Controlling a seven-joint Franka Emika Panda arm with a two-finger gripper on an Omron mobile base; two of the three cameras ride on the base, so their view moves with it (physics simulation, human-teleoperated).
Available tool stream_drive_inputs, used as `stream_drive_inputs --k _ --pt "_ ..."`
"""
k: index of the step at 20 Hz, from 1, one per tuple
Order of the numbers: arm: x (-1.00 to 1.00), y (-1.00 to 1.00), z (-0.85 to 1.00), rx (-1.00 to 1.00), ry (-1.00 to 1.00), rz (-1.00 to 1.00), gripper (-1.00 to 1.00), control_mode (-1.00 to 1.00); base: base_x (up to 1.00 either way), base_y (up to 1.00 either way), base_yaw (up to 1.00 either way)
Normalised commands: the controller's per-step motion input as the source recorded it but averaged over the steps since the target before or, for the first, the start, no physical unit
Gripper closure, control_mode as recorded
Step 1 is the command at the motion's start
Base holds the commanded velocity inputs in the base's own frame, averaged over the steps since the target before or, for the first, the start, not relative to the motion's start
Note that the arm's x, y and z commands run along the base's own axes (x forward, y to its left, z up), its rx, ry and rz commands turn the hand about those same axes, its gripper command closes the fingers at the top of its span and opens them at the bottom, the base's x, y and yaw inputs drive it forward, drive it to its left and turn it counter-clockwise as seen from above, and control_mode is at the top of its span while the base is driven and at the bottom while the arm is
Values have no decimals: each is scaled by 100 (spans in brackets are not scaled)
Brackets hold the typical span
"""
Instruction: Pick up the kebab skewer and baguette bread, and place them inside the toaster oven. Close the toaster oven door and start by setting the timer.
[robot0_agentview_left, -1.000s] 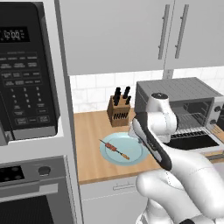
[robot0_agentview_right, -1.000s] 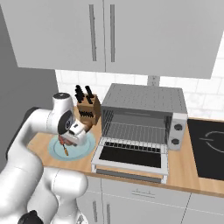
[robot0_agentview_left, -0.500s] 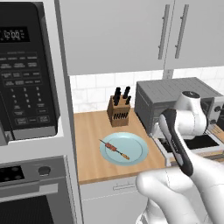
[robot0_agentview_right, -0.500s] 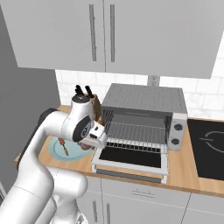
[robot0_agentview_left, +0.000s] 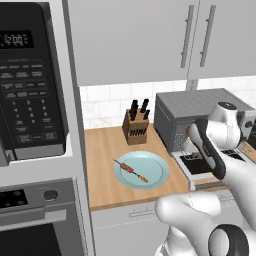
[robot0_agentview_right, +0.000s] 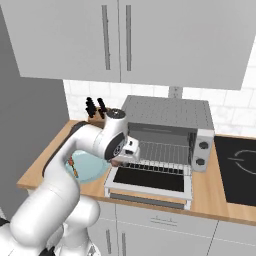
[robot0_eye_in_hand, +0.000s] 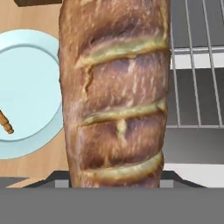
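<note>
Rendered scene under even, diffuse illumination with no single visible source. Both base views are bright and free of glare; the cabinet fronts (robot0_agentview_right: 125, 40) show flat, uniform grey. Soft shadow lies beneath the cabinets along the tiled wall (robot0_agentview_left: 110, 105) and inside the toaster oven (robot0_agentview_right: 165, 135) cavity. The plate (robot0_agentview_left: 141, 170) casts almost no shadow on the desk (robot0_agentview_left: 107, 155). Edges are slightly soft and pixelated from low resolution, without lens distortion. In the hand view the baguette bread (robot0_eye_in_hand: 116, 92), very close to the camera, appears coarse and blurred in texture.
</note>
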Motion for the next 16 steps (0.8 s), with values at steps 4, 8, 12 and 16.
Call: stream_drive_inputs --k 4,8,12,16 --pt "40 -33 -1 0 3 12 100 -100 0 0 0" --pt "25 -29 -13 0 3 8 100 -100 0 0 0" --pt "4 -1 -31 0 0 0 100 -100 0 0 0" --pt "6 0 -29 0 0 0 100 -100 0 0 0"
